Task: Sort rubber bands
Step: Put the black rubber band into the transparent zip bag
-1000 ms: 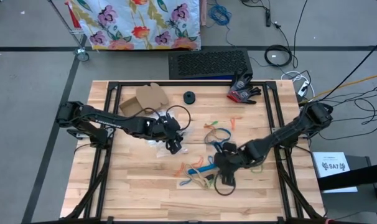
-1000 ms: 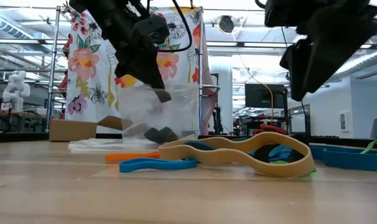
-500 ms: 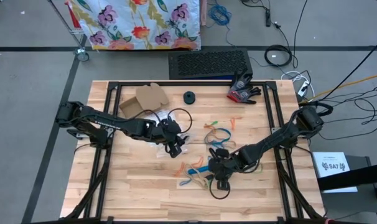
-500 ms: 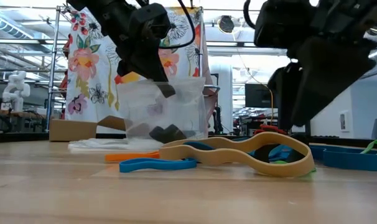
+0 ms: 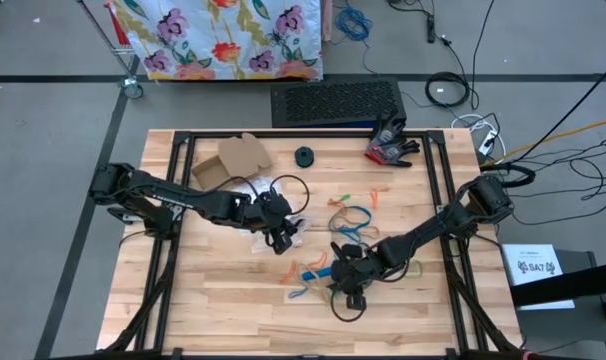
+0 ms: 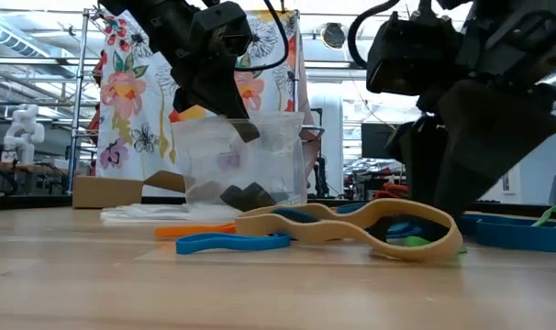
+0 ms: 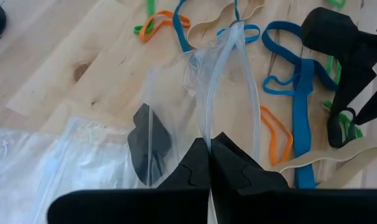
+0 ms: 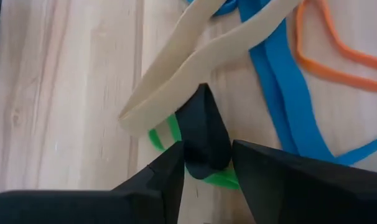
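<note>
Since a second ago my right gripper (image 8: 204,167) dropped onto the rubber bands (image 5: 328,275) mid-table, fingers apart around a black band (image 8: 223,179). Left gripper (image 7: 209,163) clamped on plastic bag (image 6: 246,160), table's left.

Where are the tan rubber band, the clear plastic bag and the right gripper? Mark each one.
tan rubber band (image 6: 351,223): low view, on its near strip.
clear plastic bag (image 6: 269,151): low view, on its clear side wall.
right gripper (image 8: 204,163): right wrist view, midway between its fingertips.
</note>
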`<state>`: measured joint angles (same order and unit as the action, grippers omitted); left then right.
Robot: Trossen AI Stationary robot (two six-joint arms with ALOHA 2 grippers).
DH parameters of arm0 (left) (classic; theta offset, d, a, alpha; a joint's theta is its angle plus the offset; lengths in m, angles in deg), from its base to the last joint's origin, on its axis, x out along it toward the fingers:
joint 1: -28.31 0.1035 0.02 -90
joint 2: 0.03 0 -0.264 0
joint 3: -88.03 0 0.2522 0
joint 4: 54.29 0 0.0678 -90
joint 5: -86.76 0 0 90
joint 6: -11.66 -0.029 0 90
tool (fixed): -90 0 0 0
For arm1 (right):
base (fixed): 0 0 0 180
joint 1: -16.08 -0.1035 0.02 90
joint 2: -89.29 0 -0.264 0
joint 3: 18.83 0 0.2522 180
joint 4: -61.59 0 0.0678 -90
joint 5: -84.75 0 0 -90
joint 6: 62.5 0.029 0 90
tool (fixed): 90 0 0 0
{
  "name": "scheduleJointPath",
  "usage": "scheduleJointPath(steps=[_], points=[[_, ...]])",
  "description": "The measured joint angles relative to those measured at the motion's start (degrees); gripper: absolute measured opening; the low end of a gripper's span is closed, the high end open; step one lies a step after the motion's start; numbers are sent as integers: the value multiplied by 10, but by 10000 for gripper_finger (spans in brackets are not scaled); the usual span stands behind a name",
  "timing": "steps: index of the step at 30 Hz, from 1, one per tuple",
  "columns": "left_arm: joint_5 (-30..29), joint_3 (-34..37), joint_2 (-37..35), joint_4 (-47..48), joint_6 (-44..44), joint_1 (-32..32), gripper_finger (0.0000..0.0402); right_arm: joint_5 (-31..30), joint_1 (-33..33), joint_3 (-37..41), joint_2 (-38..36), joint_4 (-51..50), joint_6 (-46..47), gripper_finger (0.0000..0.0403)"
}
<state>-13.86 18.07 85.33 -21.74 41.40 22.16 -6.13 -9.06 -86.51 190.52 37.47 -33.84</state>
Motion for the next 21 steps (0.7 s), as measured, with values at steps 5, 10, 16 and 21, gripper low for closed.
scheduleJointPath(steps=[5, 10, 16, 21], points=[[0, 0, 0, 0, 0, 0, 0, -1, 2, -2, -6, -4, -25, 47], [0, 0, 0, 0, 0, 0, 0, -12, 12, -24, -30, -83, -44, 10], [0, 0, 0, -4, 0, 0, 0, -71, 37, -80, -87, -206, -77, 3], [0, 0, 0, -6, 0, 1, 0, -97, 75, -114, -127, -214, -141, 2]])
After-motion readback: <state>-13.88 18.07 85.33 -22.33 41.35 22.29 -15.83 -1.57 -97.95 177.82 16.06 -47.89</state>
